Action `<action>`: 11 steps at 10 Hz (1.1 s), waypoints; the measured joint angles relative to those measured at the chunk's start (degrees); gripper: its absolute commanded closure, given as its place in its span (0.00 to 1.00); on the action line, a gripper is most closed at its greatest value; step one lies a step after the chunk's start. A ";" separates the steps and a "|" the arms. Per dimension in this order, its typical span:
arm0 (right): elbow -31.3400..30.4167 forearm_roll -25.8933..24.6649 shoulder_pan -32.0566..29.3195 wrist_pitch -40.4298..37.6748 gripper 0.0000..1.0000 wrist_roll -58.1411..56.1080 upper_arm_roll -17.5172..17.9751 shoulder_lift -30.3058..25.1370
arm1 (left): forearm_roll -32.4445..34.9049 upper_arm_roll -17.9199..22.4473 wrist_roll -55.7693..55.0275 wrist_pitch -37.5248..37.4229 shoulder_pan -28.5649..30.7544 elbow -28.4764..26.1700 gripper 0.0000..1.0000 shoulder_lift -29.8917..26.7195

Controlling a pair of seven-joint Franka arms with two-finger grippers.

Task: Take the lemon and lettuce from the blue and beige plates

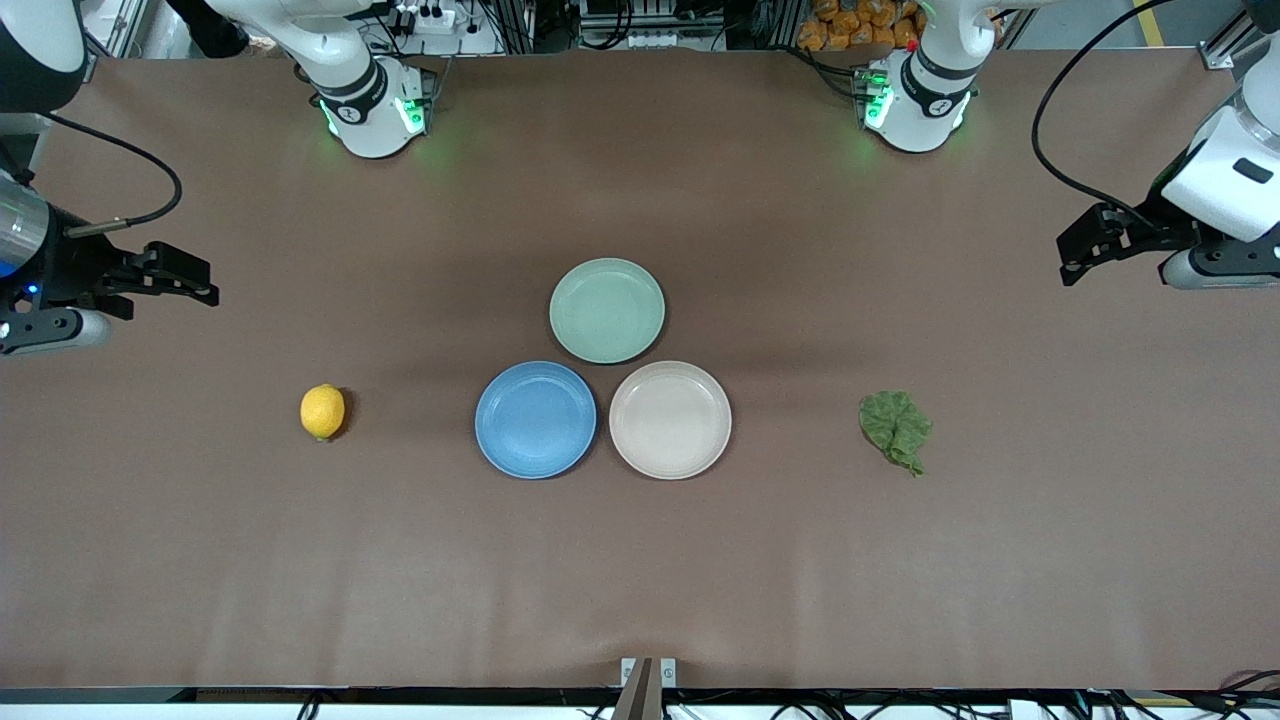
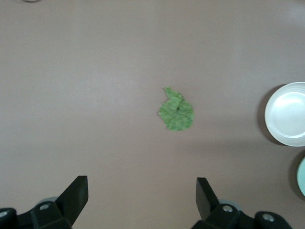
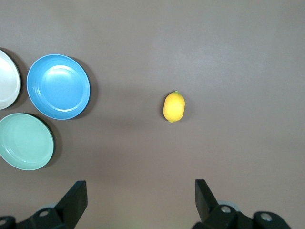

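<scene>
The lemon (image 1: pixel 322 411) lies on the bare table toward the right arm's end, off the plates; it also shows in the right wrist view (image 3: pixel 174 106). The lettuce (image 1: pixel 895 430) lies on the table toward the left arm's end, and shows in the left wrist view (image 2: pixel 176 110). The blue plate (image 1: pixel 535 419) and the beige plate (image 1: pixel 670 419) sit side by side at mid-table, both empty. My right gripper (image 1: pixel 205 285) is open and empty, up over the table's right-arm end (image 3: pixel 140 186). My left gripper (image 1: pixel 1070 262) is open and empty, up over the left-arm end (image 2: pixel 142 183).
A pale mint-green plate (image 1: pixel 607 310) sits empty, touching the two others and farther from the front camera. The brown table cloth runs to all edges. The arm bases stand along the table's top edge.
</scene>
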 measured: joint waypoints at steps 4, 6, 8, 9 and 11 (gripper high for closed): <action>-0.34 -0.04 0.00 0.04 0.00 0.02 0.22 -0.43 | -2.07 0.02 1.69 -2.00 0.96 -0.58 0.00 0.11; -1.92 -0.06 -0.07 0.64 0.00 0.03 0.23 -1.60 | -2.08 0.02 1.81 -2.08 1.00 -0.63 0.00 0.13; -2.95 -0.06 -0.01 0.88 0.00 0.07 0.45 -2.45 | -2.08 0.02 1.81 -2.09 1.00 -0.63 0.00 0.13; -3.57 -0.07 0.06 0.97 0.00 0.17 0.59 -2.83 | -2.08 0.02 1.81 -2.10 1.00 -0.63 0.00 0.13; -4.64 -0.07 0.21 1.20 0.00 0.37 0.70 -3.60 | -2.08 0.02 1.82 -2.10 0.99 -0.63 0.00 0.13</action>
